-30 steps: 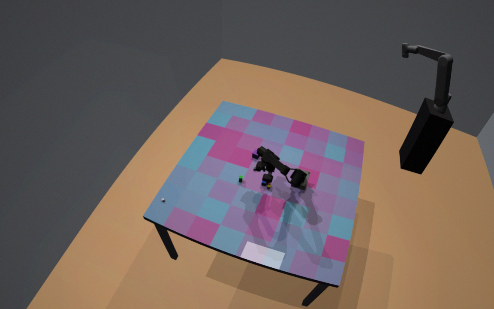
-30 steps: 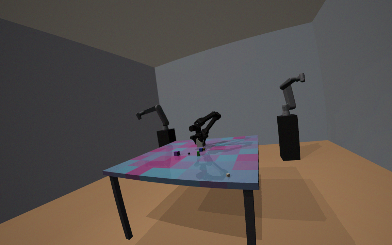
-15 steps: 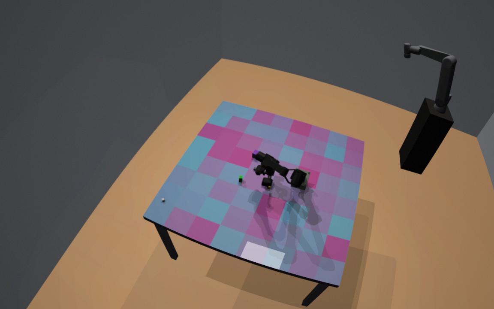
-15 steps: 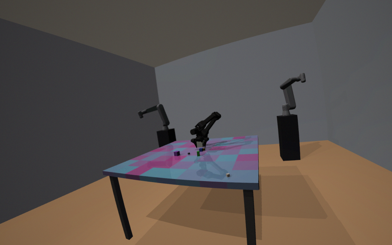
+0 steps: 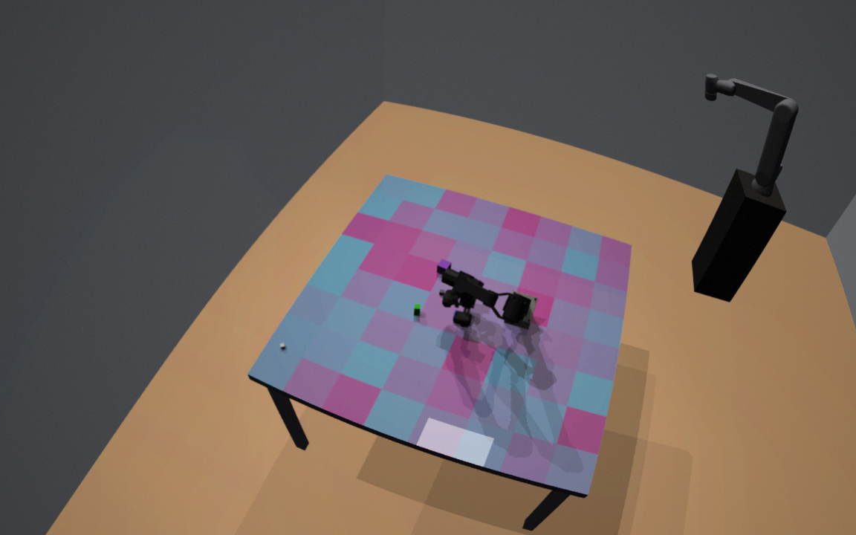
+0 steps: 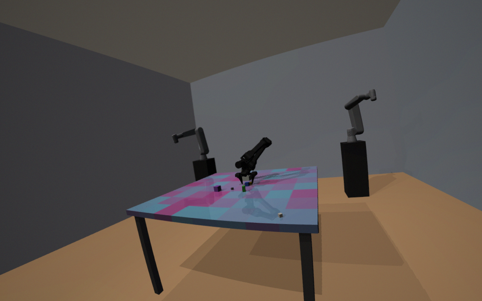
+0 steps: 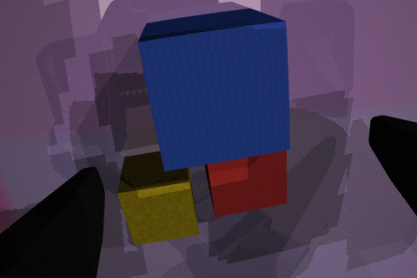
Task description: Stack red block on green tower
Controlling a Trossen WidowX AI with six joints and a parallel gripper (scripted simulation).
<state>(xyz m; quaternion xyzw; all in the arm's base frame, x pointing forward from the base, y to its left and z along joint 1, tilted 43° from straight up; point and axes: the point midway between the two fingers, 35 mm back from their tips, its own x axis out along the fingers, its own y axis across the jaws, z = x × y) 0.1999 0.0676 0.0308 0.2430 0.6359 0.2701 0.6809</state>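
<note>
The red block (image 7: pixel 261 187) shows in the wrist view right beside the larger blue block (image 7: pixel 219 95) (image 6: pixel 247 184), which covers part of it. The yellow block (image 7: pixel 162 215) lies to its left in that view, across a narrow gap. My gripper (image 7: pixel 241 155) (image 6: pixel 247 182) is open and empty, low over these blocks, with one finger on each side of the group in the wrist view. The small upright green tower (image 5: pixel 417 310) (image 6: pixel 243 188) stands on the table apart from them, nearer the exterior camera. The red block is not discernible in the top and exterior views.
A purple block (image 5: pixel 443 264) (image 6: pixel 217 188) and a tiny dark cube (image 5: pixel 441 293) (image 6: pixel 232 188) lie near the tower. A small white cube (image 5: pixel 281 345) (image 6: pixel 280 215) lies near the corner of the checkered table (image 5: pixel 325 293) (image 6: pixel 198 209). Grey arms stand on black pedestals beyond the table.
</note>
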